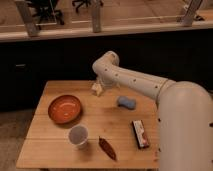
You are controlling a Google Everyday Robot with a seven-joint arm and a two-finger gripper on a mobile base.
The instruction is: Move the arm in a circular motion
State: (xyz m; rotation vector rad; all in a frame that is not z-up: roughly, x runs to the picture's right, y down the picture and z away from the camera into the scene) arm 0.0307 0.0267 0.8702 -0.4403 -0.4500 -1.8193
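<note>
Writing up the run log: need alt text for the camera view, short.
A large white tubular robot arm reaches from the right over a light wooden table, its tool low near the table's far edge. On the table sit an orange round bowl, a white paper cup, a blue oblong sponge, a dark-red chili pepper and a dark rectangular snack bar.

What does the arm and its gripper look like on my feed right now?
The large white robot arm is built of thick, smooth tubular segments with rounded joints and a row of small dark dots along its length. The gripper at its tip, over the wooden table, is small and pale cream. No cables show.
</note>
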